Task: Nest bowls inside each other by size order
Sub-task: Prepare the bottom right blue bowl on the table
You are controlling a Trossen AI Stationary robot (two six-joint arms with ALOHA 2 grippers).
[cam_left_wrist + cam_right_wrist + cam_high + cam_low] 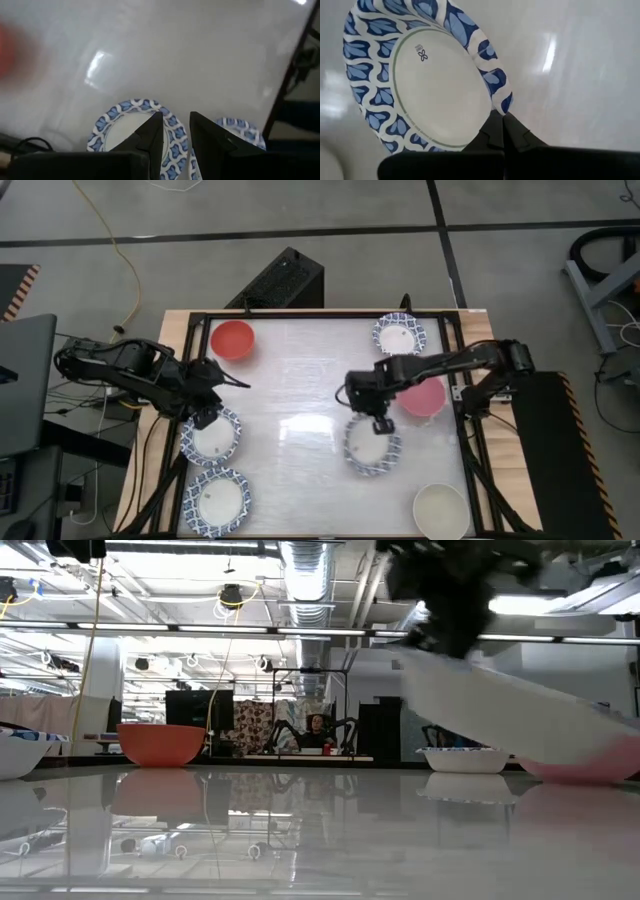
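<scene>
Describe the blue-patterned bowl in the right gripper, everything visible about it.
The blue-patterned bowl is round and shallow, seemingly paper, with a plain white centre bearing a small printed mark, a thin green ring and a rim of blue leaf shapes. The right gripper is shut on its rim, pinching one edge. From above, the bowl sits near the table's middle, just in front of the pink bowl. The low view shows it tilted, one edge raised.

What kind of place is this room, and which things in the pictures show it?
Probably a robotics lab or workshop. The low view shows exposed ceiling ducts and strip lights, and another robot arm rig stands behind. The high view shows a framed table on bare concrete floor.
</scene>
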